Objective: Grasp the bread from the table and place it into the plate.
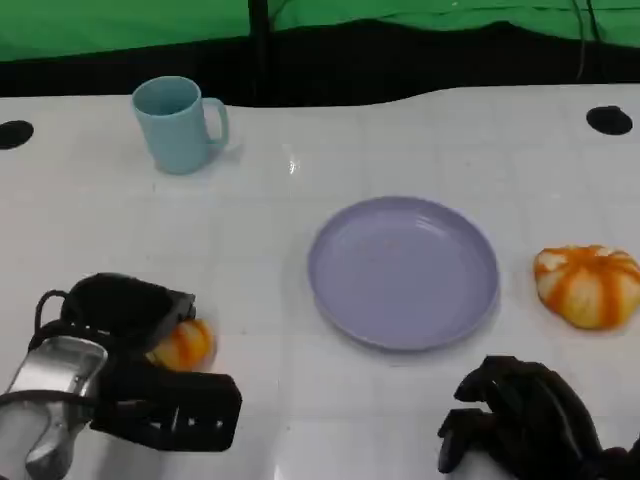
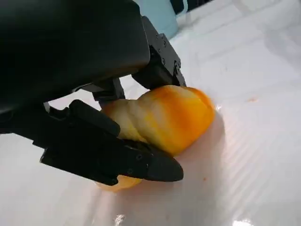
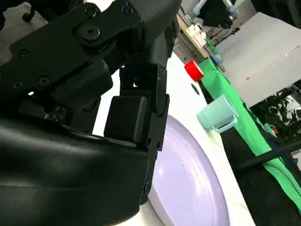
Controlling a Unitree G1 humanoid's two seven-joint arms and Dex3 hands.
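Left hand [image 1: 150, 345] clasping bread [image 1: 185, 343] at near left of white surface [image 1: 300, 250]. Open white stretch between bread and plate [image 1: 403, 272] at centre. Right hand [image 1: 525, 415] clenched, holding nothing, near right. Second bread [image 1: 588, 285] right of plate; mug [image 1: 178, 124] far left.

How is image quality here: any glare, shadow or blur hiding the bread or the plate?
Head view: evenly lit, slight glare on the table near the mug; the left hand covers most of the bread. Left wrist view: bread slightly blurred, soft shadow beside it, near fingers sharp. Right wrist view: right hand dark and close, plate soft but readable.
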